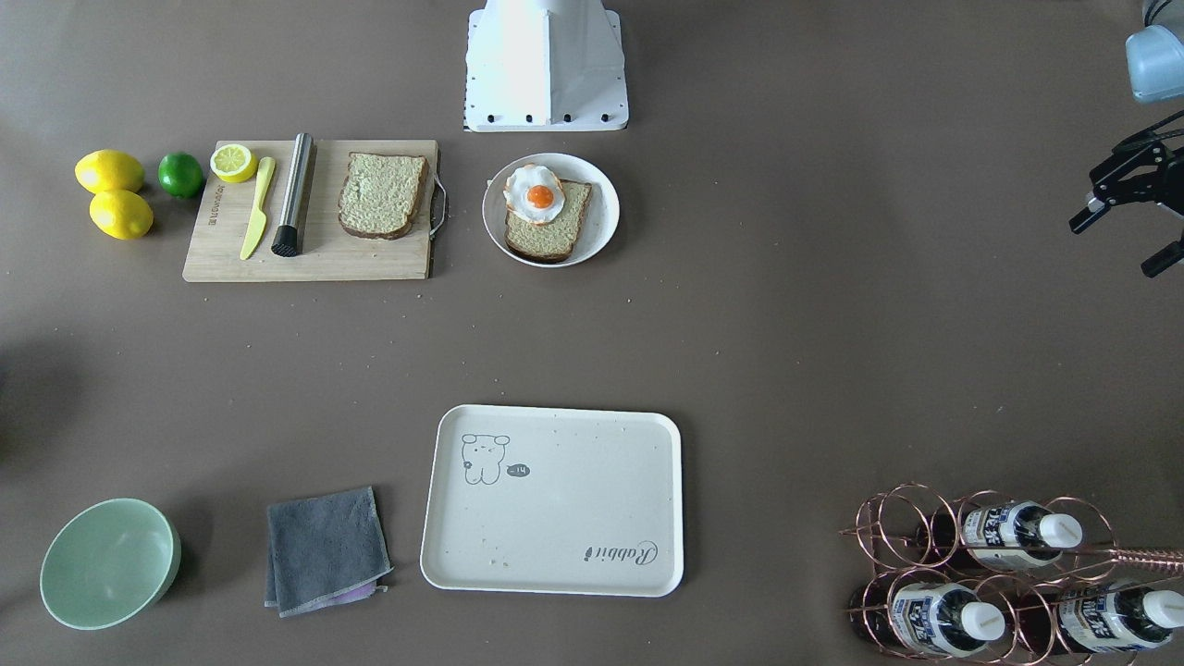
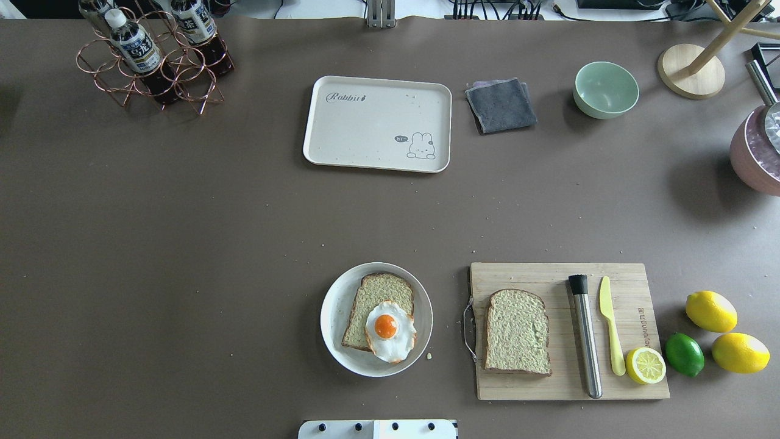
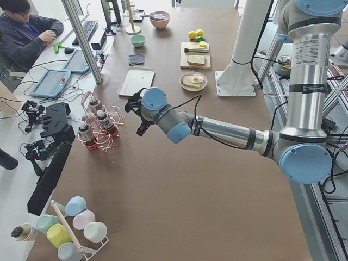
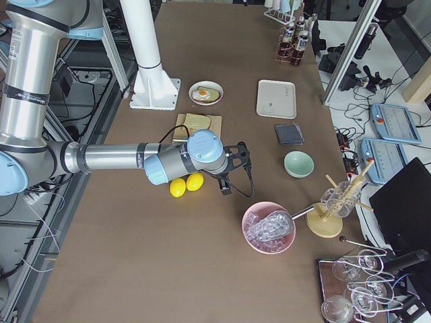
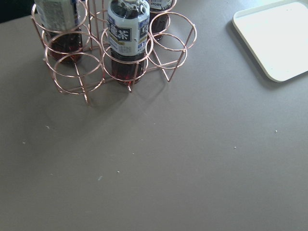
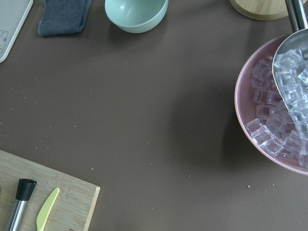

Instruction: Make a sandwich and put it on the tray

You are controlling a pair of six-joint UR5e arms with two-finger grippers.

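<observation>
One bread slice (image 2: 376, 291) lies on the round white plate (image 2: 333, 332) with the fried egg (image 2: 390, 329) on top, partly over its edge. The second bread slice (image 2: 517, 331) lies bare on the wooden cutting board (image 2: 548, 274). The cream tray (image 2: 365, 128) sits empty across the table, also in the front view (image 1: 573, 518). My left gripper (image 1: 1115, 248) is open and empty, off at the table's left end near the bottle rack (image 2: 152, 55). My right gripper (image 4: 232, 178) hovers by the lemons (image 4: 186, 184); it is open.
On the board lie a steel muddler (image 2: 586, 335), a yellow knife (image 2: 610, 332) and a lemon half (image 2: 646, 366). A lime (image 2: 684, 353) and two lemons (image 2: 710, 311) sit beside it. A grey cloth (image 2: 501, 105), green bowl (image 2: 606, 89) and pink ice bowl (image 2: 755, 158) stand further off.
</observation>
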